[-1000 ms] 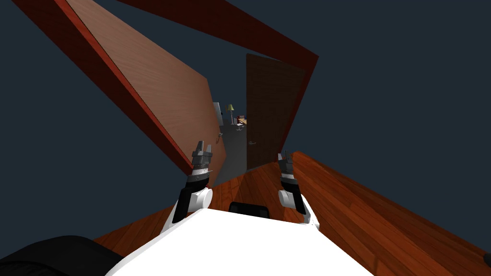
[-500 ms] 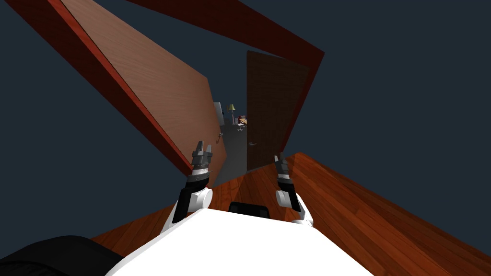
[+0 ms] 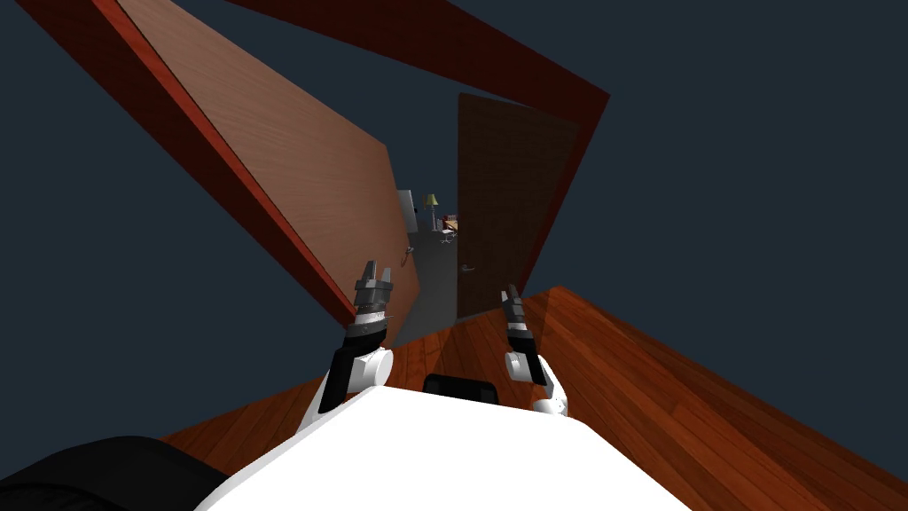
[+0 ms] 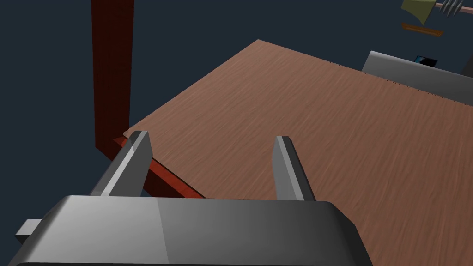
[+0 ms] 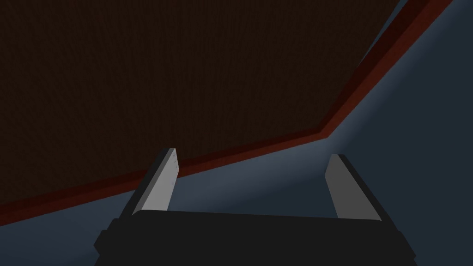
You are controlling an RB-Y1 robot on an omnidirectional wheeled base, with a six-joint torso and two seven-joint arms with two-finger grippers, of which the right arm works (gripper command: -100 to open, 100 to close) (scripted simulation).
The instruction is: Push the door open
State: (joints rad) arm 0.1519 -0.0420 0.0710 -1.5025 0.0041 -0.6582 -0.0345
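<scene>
Dark brown door (image 3: 501,195) stands at the right side of the red-brown door frame (image 3: 497,62). Light brown door (image 3: 310,169) is swung open at the frame's left. Right gripper (image 3: 509,291), fingers spread and empty, points at the dark door's lower part. Left gripper (image 3: 373,268), fingers also spread and empty, is just beside the light door; contact unclear. Floor lamp (image 3: 431,202) is visible through the frame's gap.

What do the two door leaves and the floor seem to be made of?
Lighter door leaf: wood, matte, with fine grain streaks. Darker door leaf: probably wood; too dim to be sure. Floor: reddish wooden planks, board seams showing.
</scene>
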